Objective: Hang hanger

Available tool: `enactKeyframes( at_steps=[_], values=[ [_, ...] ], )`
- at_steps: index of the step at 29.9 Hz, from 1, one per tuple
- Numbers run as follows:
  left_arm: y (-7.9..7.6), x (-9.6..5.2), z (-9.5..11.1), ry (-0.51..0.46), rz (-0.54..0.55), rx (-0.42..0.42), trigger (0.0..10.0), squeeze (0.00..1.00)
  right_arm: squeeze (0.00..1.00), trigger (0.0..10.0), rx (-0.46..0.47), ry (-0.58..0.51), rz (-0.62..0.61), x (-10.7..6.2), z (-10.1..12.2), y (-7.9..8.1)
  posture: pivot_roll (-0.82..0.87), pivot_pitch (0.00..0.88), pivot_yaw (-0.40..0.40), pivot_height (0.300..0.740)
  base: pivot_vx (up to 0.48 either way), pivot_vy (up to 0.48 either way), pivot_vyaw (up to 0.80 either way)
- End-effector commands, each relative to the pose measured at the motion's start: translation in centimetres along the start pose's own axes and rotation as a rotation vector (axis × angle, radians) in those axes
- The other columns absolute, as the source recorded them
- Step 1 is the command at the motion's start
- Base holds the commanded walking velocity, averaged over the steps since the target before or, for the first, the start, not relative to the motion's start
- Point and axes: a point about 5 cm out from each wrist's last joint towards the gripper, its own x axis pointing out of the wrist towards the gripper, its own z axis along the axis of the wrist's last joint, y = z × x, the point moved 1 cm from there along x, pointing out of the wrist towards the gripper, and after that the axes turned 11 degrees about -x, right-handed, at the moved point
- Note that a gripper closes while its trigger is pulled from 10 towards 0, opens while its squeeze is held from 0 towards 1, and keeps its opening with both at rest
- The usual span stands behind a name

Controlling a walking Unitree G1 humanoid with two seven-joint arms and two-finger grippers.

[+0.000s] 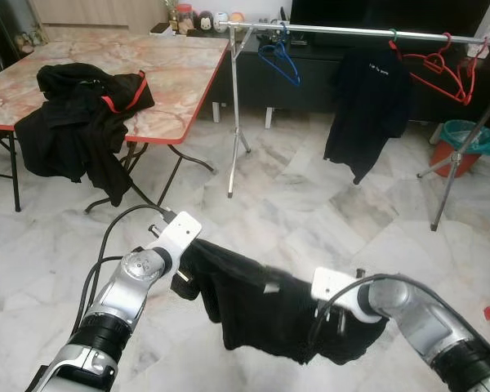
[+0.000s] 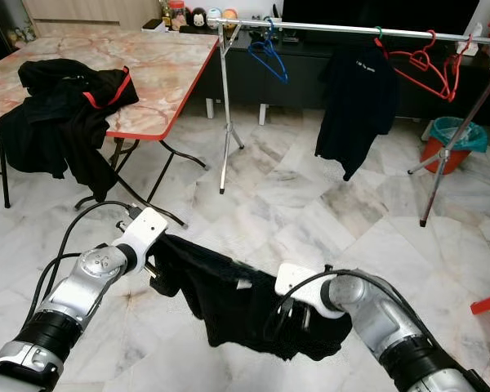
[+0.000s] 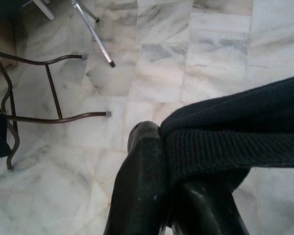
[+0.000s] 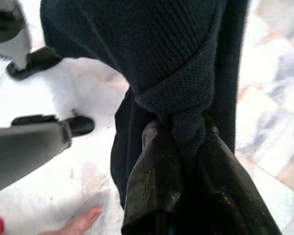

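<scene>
head views: a black knit garment (image 1: 261, 306) sags between the left gripper (image 1: 184, 282) and the right gripper (image 2: 298, 314), low over the veined marble floor (image 1: 294, 204); beyond stands a thin steel rack (image 1: 351, 31) with a blue hanger (image 1: 279, 59), red hangers (image 1: 441, 72) and a dark shirt (image 1: 367, 106). left wrist view: ribbed fabric pinched between the glossy black fingers (image 3: 139, 186) — clamped tight. right wrist view: the fingers (image 4: 152, 181) squeeze a bunched knot of knit cloth.
</scene>
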Motion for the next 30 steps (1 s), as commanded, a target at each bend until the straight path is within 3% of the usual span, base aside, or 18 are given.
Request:
enactKeyframes(
  at_steps=[1, 5, 8, 11, 13, 17, 23, 29, 30],
  values=[
    [1.2, -0.2, 1.2, -0.042, 0.05, 0.017, 10.0, 0.0, 0.0, 10.0, -0.009, 0.092, 0.045, 0.0, -1.8, 1.1, -0.12, 0.0, 0.003, 0.74, 0.0, 0.0, 0.0],
    [1.1, -0.1, 1.4, -0.053, 0.043, -0.005, 10.0, 0.0, 0.0, 10.0, -0.009, 0.124, 0.048, 0.3, -2.1, 1.4, -0.12, 0.0, 0.003, 0.74, 0.0, 0.0, 0.0],
    [0.4, -0.1, 1.6, -0.052, -0.016, -0.005, 10.0, 0.0, 0.0, 10.0, 0.003, 0.187, -0.048, 0.9, -2.4, 0.7, -0.13, 0.0, 0.003, 0.74, 0.0, 0.0, 0.0],
    [0.0, -0.1, 1.4, -0.044, -0.048, -0.013, 10.0, 0.0, 0.0, 10.0, 0.038, 0.179, -0.126, 1.1, -2.0, 0.1, -0.12, 0.0, 0.001, 0.74, 0.0, 0.0, 0.0],
    [-0.8, -0.2, 1.0, -0.019, -0.11, -0.01, 10.0, 0.0, 0.0, 10.0, 0.141, 0.133, -0.259, 1.4, -1.1, -1.2, -0.12, 0.0, 0.001, 0.74, 0.0, 0.0, 0.0],
    [-1.4, -0.3, 0.7, -0.005, -0.151, -0.031, 10.0, 0.0, 0.0, 10.0, 0.201, 0.053, -0.317, 1.8, 0.1, -1.7, -0.12, 0.0, 0.003, 0.74, 0.0, 0.0, 0.0],
    [-2.3, -0.4, 0.2, 0.02, -0.212, -0.042, 10.0, 0.0, 0.0, 10.0, 0.336, -0.169, -0.401, 2.1, 3.3, -2.9, -0.12, 0.0, 0.004, 0.74, 0.0, 0.0, 0.0],
    [-2.8, -0.5, 0.6, -0.001, -0.248, -0.071, 10.0, 0.0, 0.0, 10.0, 0.372, -0.142, -0.446, 2.6, 3.3, -3.2, -0.11, 0.0, 0.0, 0.74, 0.0, 0.0, 0.0],
    [-2.8, -0.5, 0.6, -0.001, -0.25, -0.072, 10.0, 0.98, 0.0, 10.0, 0.382, -0.145, -0.445, 2.7, 3.3, -3.1, -0.11, 0.0, 0.0, 0.74, 0.0, 0.0, 0.0]
  ],
)
